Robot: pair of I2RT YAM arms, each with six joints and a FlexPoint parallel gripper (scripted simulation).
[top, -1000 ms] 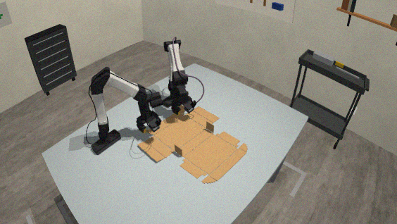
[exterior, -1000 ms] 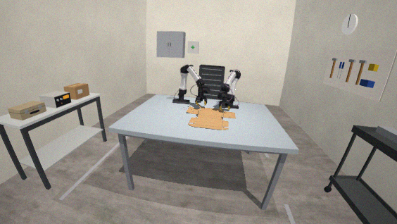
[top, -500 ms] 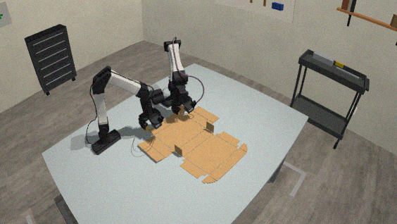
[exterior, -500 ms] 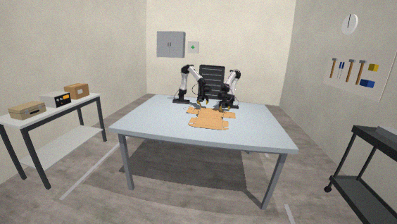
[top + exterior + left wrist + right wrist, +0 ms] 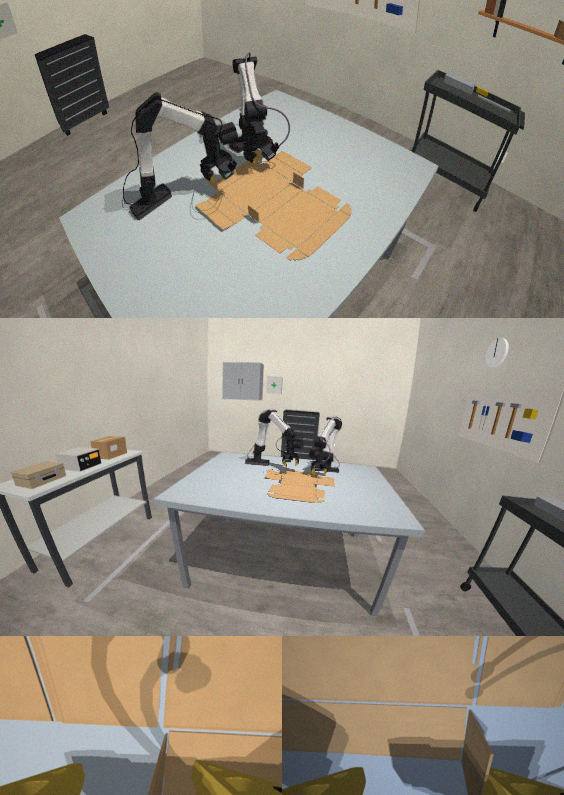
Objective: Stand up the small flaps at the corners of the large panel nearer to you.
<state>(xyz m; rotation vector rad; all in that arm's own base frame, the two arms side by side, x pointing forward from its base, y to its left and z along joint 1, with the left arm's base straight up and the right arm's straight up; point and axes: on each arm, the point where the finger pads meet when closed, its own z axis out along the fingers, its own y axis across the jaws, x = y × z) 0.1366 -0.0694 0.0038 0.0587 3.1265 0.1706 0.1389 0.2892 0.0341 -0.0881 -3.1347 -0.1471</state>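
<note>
Two of the four small flaps look done: in the top view the far left flap [image 5: 298, 180] and the far right flap [image 5: 253, 214] stand up, with neither gripper near them. The near pair is where the work now lies. The near left flap [image 5: 158, 769] shows almost edge-on in the left wrist view, so it appears close to upright, while the near right flap [image 5: 476, 751] is raised but seems to tilt outward. I'd judge the job to be in its last part, with the near right flap the one most likely to want another push past upright, given how far these spring back. The left gripper [image 5: 257, 157] [image 5: 319, 471] [image 5: 137, 768] is wide open, with the near left flap between its fingers but not pinched. The right gripper [image 5: 212, 181] [image 5: 290, 462] [image 5: 421, 773] is also wide and holds nothing; its flap stands close to one finger, and I can't tell whether they touch. The paper box [image 5: 300, 218] [image 5: 295, 493] [image 5: 74, 678] [image 5: 523, 671] lies unfolded on the table [image 5: 150, 260] [image 5: 225, 503] [image 5: 28, 739] [image 5: 526, 722], in front of the arms. It is plain tan card, its base [image 5: 262, 185] [image 5: 298, 479] [image 5: 220, 689] [image 5: 378, 671] marked off by thin creases and slits, and the other panels look flat.
</note>
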